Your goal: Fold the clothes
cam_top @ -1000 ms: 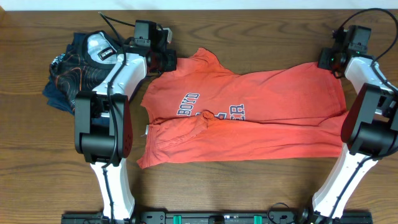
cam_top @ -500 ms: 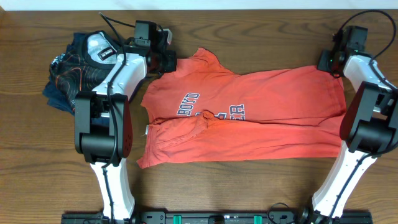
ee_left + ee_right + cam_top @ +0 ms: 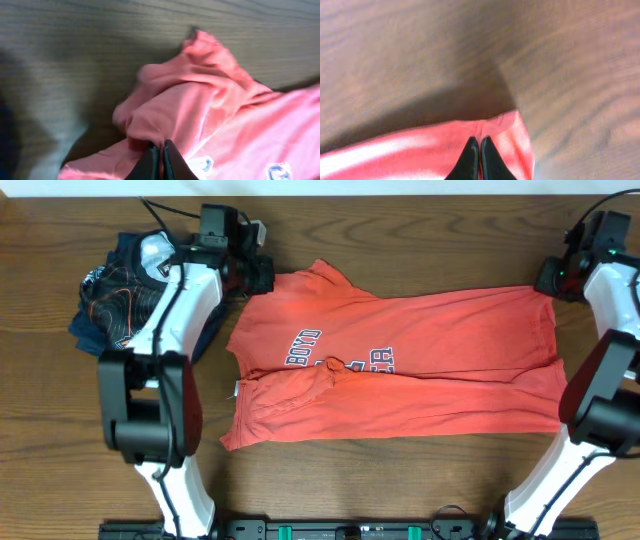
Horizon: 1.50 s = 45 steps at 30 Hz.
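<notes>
Left gripper (image 3: 160, 151) was clamped on the T-shirt (image 3: 430, 345) shoulder, right gripper (image 3: 480, 149) on its hem corner; shallow pinches could slip under tension, dropping an edge

The background is a dark brown wood-grain table (image 3: 400, 480), grain running side to side, filling the overhead view. There's a thin pale strip (image 3: 330, 186) past its far edge, can't tell if that's wall or floor. Light looks soft and even, just a dull sheen on the wood and blurry shadows up close.
</notes>
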Each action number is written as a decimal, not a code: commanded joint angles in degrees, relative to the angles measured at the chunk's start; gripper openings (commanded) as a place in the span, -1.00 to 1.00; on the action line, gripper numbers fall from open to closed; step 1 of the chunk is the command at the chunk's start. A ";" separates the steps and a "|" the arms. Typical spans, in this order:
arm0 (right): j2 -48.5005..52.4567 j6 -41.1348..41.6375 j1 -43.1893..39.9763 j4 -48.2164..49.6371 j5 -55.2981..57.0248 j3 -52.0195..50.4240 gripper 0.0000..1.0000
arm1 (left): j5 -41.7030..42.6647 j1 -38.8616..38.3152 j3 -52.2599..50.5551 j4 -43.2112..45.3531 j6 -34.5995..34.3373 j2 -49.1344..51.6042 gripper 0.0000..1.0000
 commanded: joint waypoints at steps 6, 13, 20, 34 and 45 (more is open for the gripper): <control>-7.65 -0.52 -1.05 -15.34 -0.74 1.03 -0.95 | 0.74 0.26 1.03 -12.72 -0.28 -1.95 -0.88; -8.92 -0.50 -4.59 -28.28 6.36 1.01 -0.89 | 0.52 0.35 1.03 -21.75 -0.28 -1.95 -0.88; -8.90 -0.48 -7.74 -34.51 8.61 1.01 -0.87 | -5.77 1.07 1.03 -32.52 -0.31 -1.95 -0.88; -8.85 -0.07 -7.58 -36.94 5.62 0.66 -0.77 | 2.25 4.79 1.03 -37.55 0.11 -1.95 -0.88; -8.72 -0.07 -7.58 -27.78 -0.50 -11.98 -0.43 | 2.25 4.68 1.03 -35.67 0.11 -1.95 -0.88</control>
